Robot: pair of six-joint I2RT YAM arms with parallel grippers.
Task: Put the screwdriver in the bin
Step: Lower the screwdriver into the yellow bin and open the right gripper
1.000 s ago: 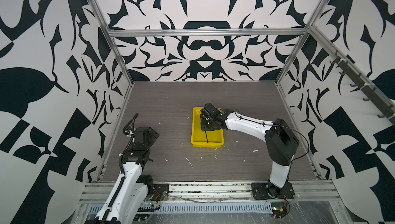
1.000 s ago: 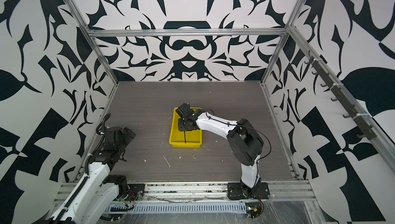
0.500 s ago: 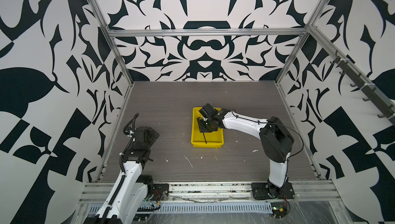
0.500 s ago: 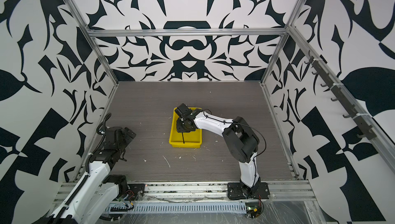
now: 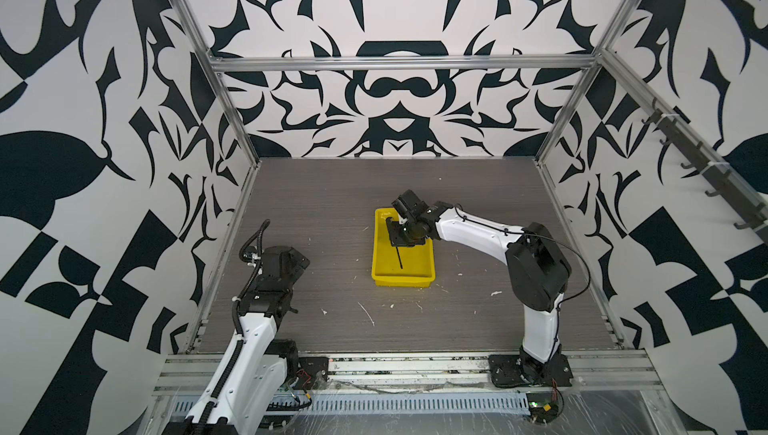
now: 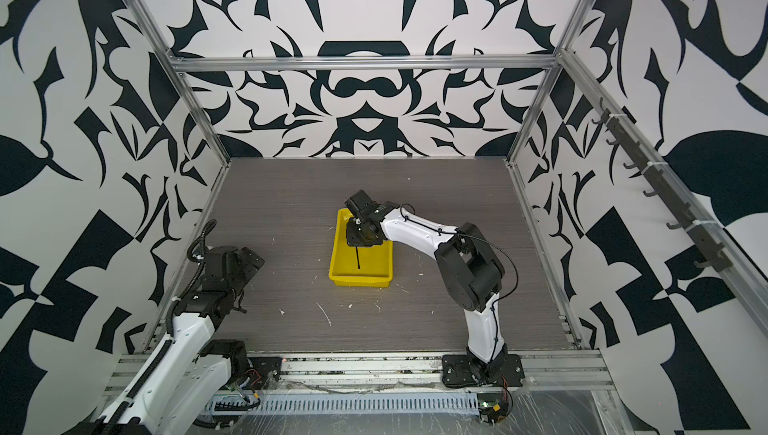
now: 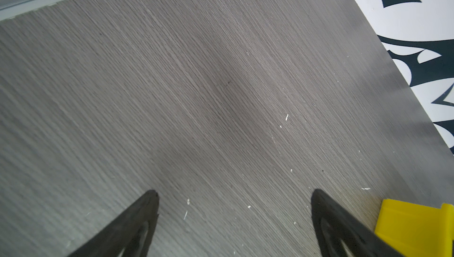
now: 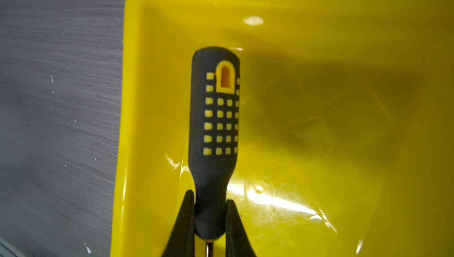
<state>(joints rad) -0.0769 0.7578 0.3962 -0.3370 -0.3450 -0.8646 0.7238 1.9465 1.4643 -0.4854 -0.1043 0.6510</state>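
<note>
The screwdriver (image 8: 216,120) has a black handle with small yellow squares. My right gripper (image 8: 210,196) is shut on the handle's narrow neck. The handle hangs low inside the yellow bin (image 8: 127,96), near one corner; I cannot tell whether it touches the floor. In both top views the thin dark shaft (image 5: 399,257) (image 6: 357,258) points toward the bin's front wall (image 5: 402,281) (image 6: 360,281), under the right gripper (image 5: 397,239) (image 6: 358,242). My left gripper (image 7: 235,192) stands open over bare table, far left of the bin (image 7: 415,226).
The table is grey wood grain with small white flecks (image 5: 368,314). Patterned black-and-white walls close it in on three sides. An aluminium rail (image 5: 415,364) runs along the front edge. The left arm (image 5: 270,287) rests folded near the left wall.
The right arm's elbow has drifted slightly left while its gripper stays over the bin, still shut on the screwdriver. The left arm has not moved.
</note>
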